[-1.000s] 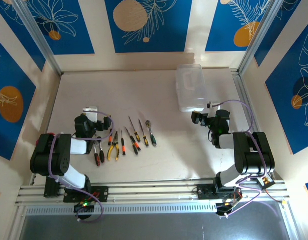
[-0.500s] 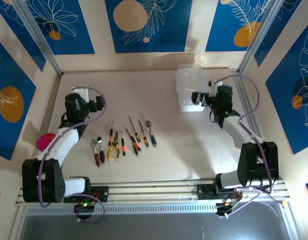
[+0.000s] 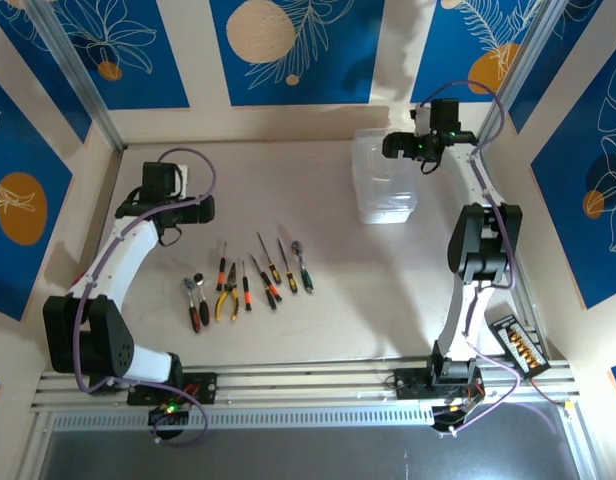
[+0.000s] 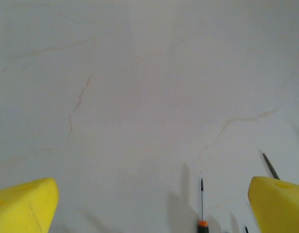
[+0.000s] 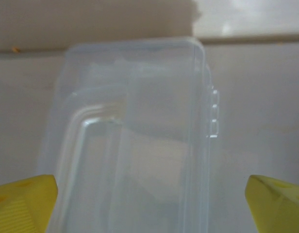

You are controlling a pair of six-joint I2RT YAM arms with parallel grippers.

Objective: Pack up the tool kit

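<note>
The right pincer (image 3: 394, 148), spread wide, hangs over the far end of the clear box (image 3: 385, 192). The left pincer (image 3: 201, 212), also wide and empty, hovers beyond the left end of the tool row (image 3: 250, 284).

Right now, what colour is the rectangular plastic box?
Colourless: the clear rectangular plastic box shows best in right wrist view.

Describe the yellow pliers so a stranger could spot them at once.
On the table, a row of small tools lies nearer the left arm. The pliers sit near its left end: the only tool with two yellow handles.
</note>
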